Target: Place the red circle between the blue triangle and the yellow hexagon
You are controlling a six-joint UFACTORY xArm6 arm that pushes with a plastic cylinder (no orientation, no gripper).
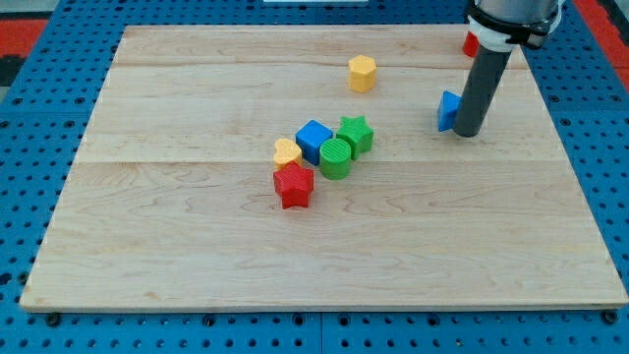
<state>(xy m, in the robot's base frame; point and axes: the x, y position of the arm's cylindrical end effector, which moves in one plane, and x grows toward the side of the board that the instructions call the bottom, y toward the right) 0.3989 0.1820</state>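
A cluster of blocks point(316, 157) sits mid-board; the yellow hexagon point(362, 74) lies up right, then the blue triangle point(449, 110) touching my tip point(467, 134). The red circle point(472, 43) hides behind the rod, which has no pincer. A careless sweep could knock the triangle away.

two red blocks point(294, 186) point(471, 43), two yellow point(362, 74) point(287, 151), two blue point(314, 141) point(448, 110), two green point(355, 134) point(335, 157)
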